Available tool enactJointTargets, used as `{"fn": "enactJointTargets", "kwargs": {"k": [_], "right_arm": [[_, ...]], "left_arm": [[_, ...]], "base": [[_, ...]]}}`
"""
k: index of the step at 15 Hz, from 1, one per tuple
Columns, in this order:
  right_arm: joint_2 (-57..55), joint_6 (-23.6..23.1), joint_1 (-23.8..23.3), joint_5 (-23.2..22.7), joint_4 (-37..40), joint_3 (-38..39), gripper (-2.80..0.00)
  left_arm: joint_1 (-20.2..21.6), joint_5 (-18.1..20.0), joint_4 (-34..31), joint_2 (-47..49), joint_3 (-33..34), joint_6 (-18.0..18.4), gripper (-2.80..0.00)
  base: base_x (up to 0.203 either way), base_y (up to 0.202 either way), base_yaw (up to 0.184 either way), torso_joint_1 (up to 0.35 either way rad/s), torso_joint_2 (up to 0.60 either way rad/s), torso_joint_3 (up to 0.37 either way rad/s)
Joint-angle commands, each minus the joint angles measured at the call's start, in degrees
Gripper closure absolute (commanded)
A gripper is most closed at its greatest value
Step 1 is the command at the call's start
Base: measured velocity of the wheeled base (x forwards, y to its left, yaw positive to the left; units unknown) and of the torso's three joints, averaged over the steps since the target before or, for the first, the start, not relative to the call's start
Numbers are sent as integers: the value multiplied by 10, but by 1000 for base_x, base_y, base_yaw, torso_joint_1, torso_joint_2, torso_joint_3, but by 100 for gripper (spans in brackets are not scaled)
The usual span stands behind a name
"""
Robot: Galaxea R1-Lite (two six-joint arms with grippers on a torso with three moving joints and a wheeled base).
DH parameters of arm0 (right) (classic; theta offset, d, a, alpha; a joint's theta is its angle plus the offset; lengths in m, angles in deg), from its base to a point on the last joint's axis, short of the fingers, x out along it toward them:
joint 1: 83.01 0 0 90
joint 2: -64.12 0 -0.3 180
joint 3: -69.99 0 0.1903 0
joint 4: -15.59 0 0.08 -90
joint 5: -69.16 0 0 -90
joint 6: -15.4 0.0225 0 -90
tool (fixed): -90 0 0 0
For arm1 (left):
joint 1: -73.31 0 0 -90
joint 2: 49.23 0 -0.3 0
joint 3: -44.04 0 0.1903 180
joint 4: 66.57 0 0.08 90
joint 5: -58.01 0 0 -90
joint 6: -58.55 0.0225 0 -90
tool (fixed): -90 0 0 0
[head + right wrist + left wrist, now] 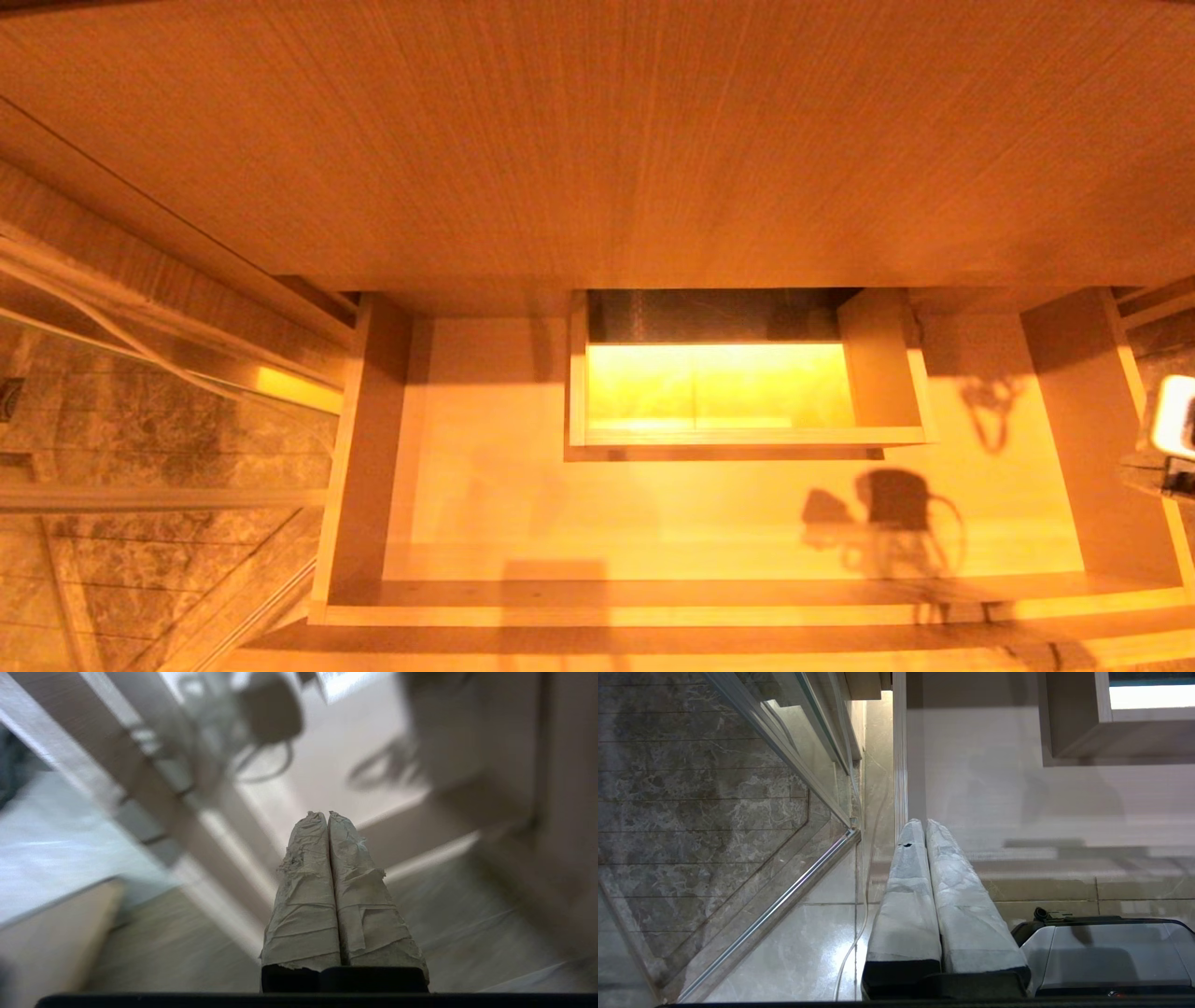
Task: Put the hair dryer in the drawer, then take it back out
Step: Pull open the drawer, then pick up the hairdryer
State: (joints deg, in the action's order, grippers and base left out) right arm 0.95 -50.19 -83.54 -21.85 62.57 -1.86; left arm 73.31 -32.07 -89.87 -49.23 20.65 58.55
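Observation:
The wide pale drawer (467, 485) stands pulled out below the countertop. Only a shadow (894, 509) lies on the drawer floor towards its right front. In the right wrist view the shadow is a blurred shape ahead of my right gripper (327, 814), which is shut with nothing between its taped fingers and hangs over the drawer (327, 765). Part of my right arm (1172, 429) shows at the right edge of the head view. My left gripper (923, 822) is shut, empty and parked off the drawer's left end.
A boxed cut-out (747, 392) fills the drawer's middle back. The wood countertop (597, 140) overhangs the drawer's rear. A glass panel and marble tiles (140, 448) lie to the left. My own base (1111, 956) shows beside the left gripper.

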Motion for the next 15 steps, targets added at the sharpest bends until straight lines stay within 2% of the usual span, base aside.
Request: {"fn": "enactJointTargets", "kwargs": {"k": [1,3,4,6,7,8,10,14,15], "right_arm": [[27,46,-16,3,30,-2,0],[48,154,-24,6,71,-2,0],[65,189,-26,13,85,-2,0],[109,221,-31,81,102,5,0],[121,250,-39,110,104,10,0],[130,293,-42,120,102,16,0],[157,367,-44,125,107,30,0],[199,448,-46,127,111,86,0],[211,484,-46,127,105,104,0]], "left_arm": [[0,0,0,0,0,0,0],[0,0,0,0,0,0,0],[0,0,0,0,0,0,0],[0,0,0,0,0,0,0],[0,0,0,0,-1,0,0],[0,0,0,0,0,0,0],[0,0,0,0,0,0,0],[0,0,0,0,0,0,0],[0,0,0,0,0,0,0]], "base": [[0,0,0,0,0,0],[0,0,0,0,0,0],[0,0,0,0,0,0],[0,0,0,0,0,0],[0,0,0,0,0,0],[0,0,0,0,0,0],[0,0,0,0,0,0],[0,0,0,0,0,0],[0,0,0,0,0,0]]}}
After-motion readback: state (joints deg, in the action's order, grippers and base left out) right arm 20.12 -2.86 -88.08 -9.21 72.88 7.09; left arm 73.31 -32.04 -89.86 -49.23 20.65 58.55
